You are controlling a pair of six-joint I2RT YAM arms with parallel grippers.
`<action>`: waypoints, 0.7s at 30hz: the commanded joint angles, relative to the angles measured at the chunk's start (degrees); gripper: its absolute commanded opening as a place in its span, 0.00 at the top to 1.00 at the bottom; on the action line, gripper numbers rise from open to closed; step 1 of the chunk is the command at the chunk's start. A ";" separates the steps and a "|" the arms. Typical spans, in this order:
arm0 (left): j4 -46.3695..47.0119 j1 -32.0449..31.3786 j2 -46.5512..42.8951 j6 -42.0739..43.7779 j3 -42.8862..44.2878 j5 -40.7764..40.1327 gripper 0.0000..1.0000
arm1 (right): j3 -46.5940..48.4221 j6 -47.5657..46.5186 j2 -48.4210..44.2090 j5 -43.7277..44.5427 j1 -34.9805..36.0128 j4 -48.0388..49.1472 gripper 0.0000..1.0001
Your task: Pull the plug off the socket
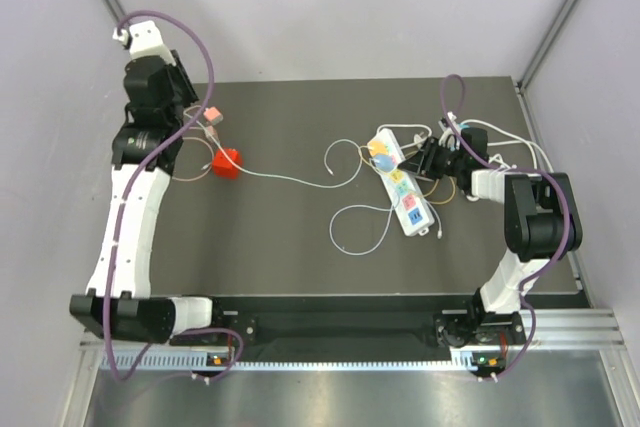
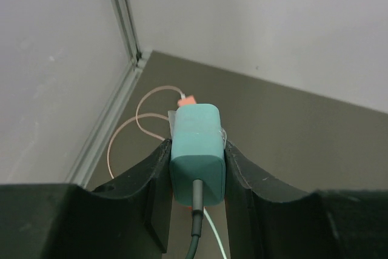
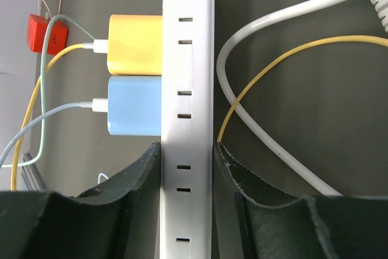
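Two plugs, yellow plug (image 3: 135, 43) and blue plug (image 3: 134, 105), look light, hard, slick; I'd grab the flat sides. FWIW right hand (image 3: 187, 147) clamps strip (image 3: 188, 59), left hand (image 2: 197, 145) pinches teal plug (image 2: 195, 130).

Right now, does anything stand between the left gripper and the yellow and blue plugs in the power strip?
The left gripper is full: it holds a teal plug. Between it and the yellow plug and blue plug lie a red plug, two pink plugs and loose white cable.
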 commanded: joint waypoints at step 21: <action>13.58 14.83 33.85 -16.13 -8.28 17.13 0.86 | 2.07 1.10 1.01 -2.99 -1.08 4.70 1.00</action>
